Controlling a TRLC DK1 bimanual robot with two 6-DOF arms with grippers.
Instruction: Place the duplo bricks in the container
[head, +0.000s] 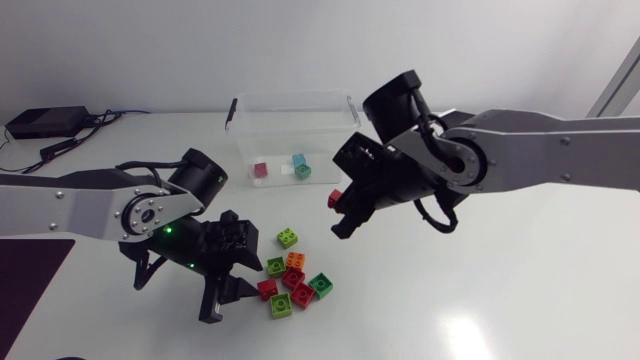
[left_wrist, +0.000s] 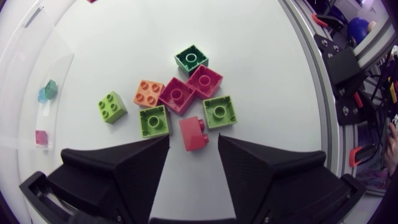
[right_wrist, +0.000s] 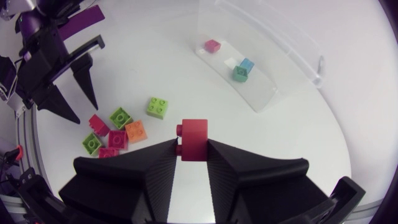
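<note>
Right side: you are pinching the held red brick (right_wrist: 194, 138) between both fingers of the right gripper (right_wrist: 194, 149), and its studs are facing to one side. In the head view that gripper is hanging above the table (head: 500, 290), close to the near right corner of the clear container (head: 290, 100). The brick is outside the container.

Container contents: a pink brick (head: 261, 170) is lying apart from a blue brick (right_wrist: 247, 64) and a teal brick (right_wrist: 240, 73), which are touching each other.

Left side: you are holding the left gripper (left_wrist: 193, 148) low over the table with its fingers spread, gripping nothing. The loose red brick (left_wrist: 194, 134) is lying tipped over, just ahead of the gap between the fingertips.

Pile ahead of the left gripper:
- A green brick (left_wrist: 219, 112) and a lime brick (left_wrist: 153, 121) are flanking the loose red brick.
- Beyond them, the nearer magenta brick (left_wrist: 176, 94) is pressing against the farther magenta brick (left_wrist: 205, 81).
- An orange brick (left_wrist: 148, 93) is touching the nearer magenta one.
- A dark green brick (left_wrist: 191, 59) is sitting at the far end of the pile.
- A second lime brick (left_wrist: 112, 106) is sitting slightly apart, beside the orange one.

All of these are resting on the table, only the orange brick and the second lime brick studs up, well outside the container.
</note>
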